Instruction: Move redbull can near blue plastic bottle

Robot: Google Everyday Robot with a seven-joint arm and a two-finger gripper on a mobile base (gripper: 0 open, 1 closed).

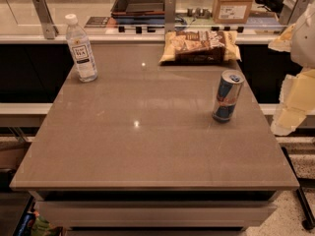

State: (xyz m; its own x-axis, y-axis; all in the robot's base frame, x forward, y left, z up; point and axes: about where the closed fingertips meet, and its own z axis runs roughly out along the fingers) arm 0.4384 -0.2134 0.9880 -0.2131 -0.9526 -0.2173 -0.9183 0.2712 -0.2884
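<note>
The redbull can stands upright on the right side of the tan table; it is blue and silver with a silver top. The blue plastic bottle, clear with a white cap and white label, stands upright at the table's far left corner. The can and the bottle are far apart, across the width of the table. My gripper is at the right edge of the view, pale yellow and white, just off the table's right side and to the right of the can. It is not touching the can.
A chip bag lies at the table's far edge, behind the can. Beyond it runs a counter with a dark tray, a cardboard box and metal posts. The floor shows at the lower right.
</note>
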